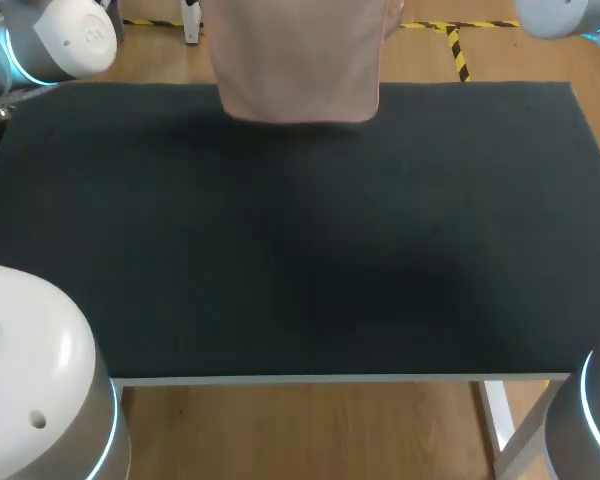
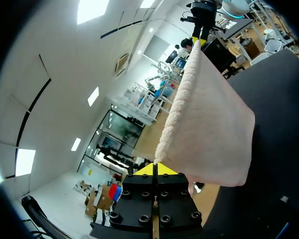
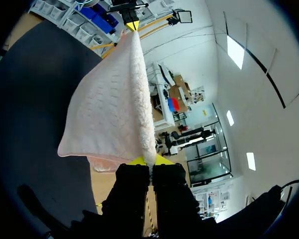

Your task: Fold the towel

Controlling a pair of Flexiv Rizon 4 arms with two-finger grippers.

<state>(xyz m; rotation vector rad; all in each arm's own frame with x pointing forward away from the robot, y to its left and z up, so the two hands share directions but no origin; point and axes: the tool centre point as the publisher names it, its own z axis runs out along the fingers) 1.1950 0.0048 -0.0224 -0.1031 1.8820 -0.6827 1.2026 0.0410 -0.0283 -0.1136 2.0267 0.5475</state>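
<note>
Soft pale pink fluffy towel (image 1: pixel 298 70) hangs in air over far edge of black worktop (image 1: pixel 300 250). Left gripper (image 2: pixel 155 169) clamped on one top corner, right gripper (image 3: pixel 148 160) clamped on other.

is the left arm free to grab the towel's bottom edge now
Probably not. The left gripper is shut on one top corner of the towel, the right gripper on the other; it would have to let go first.
</note>
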